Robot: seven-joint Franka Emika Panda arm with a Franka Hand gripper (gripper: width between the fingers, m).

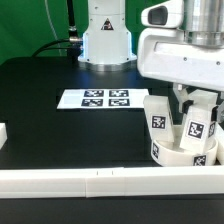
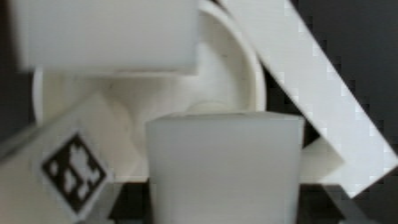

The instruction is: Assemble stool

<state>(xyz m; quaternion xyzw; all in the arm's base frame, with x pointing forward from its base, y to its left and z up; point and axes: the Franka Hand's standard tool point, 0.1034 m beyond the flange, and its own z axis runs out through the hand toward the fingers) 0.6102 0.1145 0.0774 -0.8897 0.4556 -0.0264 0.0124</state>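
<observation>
**Q:** What is on your screens?

**Operator:** In the exterior view I see a black table [image 1: 50,125] with the marker board [image 1: 97,98] lying flat near its middle. A long white rail [image 1: 110,181] runs along the near edge. My arm's white wrist fills the exterior view's upper right, and the gripper [image 1: 190,112] hangs over the stool parts there.

**Q:** Where exactly is the stool?

**Operator:** The round seat [image 1: 185,152] sits on the table at the exterior view's right, just behind the rail. Two tagged legs stand up from it: one leg [image 1: 159,116] on the exterior view's left side of the seat, a second leg [image 1: 197,126] beside it, tilted.

**Q:** Is the gripper gripping anything?

**Operator:** Yes. The fingers hang right at the second leg. The wrist view is blurred: a tagged leg [image 2: 80,165], a plain white block [image 2: 222,165] and the seat's curved rim [image 2: 240,60] crowd the lens.
</observation>
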